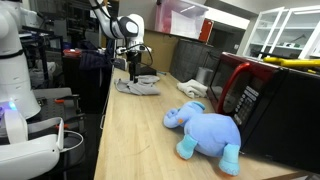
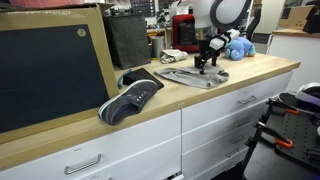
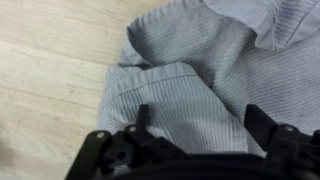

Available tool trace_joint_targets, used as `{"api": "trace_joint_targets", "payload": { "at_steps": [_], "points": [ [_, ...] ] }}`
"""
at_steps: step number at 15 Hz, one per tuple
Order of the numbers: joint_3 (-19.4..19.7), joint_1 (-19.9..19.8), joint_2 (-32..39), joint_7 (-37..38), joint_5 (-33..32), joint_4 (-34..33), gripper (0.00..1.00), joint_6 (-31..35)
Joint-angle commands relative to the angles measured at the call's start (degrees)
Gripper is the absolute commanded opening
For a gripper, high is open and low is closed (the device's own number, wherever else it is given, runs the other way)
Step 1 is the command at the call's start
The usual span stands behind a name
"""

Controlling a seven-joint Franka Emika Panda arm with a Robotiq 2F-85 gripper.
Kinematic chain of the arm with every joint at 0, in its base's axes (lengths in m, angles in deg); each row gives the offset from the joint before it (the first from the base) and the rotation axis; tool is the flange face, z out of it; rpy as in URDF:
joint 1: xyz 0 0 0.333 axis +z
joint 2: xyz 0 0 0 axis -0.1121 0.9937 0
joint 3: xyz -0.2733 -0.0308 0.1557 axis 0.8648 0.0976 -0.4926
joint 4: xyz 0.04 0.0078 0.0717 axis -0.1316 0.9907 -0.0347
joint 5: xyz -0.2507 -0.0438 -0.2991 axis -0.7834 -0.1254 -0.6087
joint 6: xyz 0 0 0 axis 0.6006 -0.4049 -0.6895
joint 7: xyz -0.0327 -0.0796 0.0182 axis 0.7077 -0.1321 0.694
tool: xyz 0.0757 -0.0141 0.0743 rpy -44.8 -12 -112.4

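A crumpled grey cloth [image 1: 137, 86] lies on the wooden countertop [image 1: 140, 135]; it also shows in the other exterior view [image 2: 190, 76] and fills the wrist view [image 3: 210, 70]. My gripper [image 1: 133, 70] hangs just above the cloth, fingers pointing down; it shows in an exterior view [image 2: 204, 62] too. In the wrist view the gripper [image 3: 200, 115] is open, its two dark fingers spread apart over a fold of the cloth, with nothing between them but fabric below.
A blue plush elephant [image 1: 205, 130] lies on the counter near a red-and-black microwave [image 1: 260, 95]. A dark sneaker [image 2: 130, 98] sits by the counter edge [image 2: 150, 115] next to a large cardboard box with a dark panel. White drawers [image 2: 220, 120] are below.
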Motion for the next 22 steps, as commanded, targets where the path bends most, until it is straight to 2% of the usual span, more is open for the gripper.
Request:
{"api": "trace_joint_targets", "payload": {
  "at_steps": [1,8,10,14,17,22],
  "points": [
    [1.36,0.87,0.86,0.59,-1.71,-0.97,0.65,0.02],
    [2.73,0.56,0.08,0.23,-3.26,-1.55,0.11,1.02],
    [2.97,0.49,-0.04,-0.07,-3.04,-1.94,0.00,0.93],
    [3.21,0.29,0.38,-1.60,-2.83,-3.95,0.01,0.65],
    [3.79,0.13,2.41,-2.51,-4.20,-8.36,0.01,0.75],
    [4.96,0.82,6.17,-2.93,-12.06,-16.17,0.01,3.73]
  ]
}}
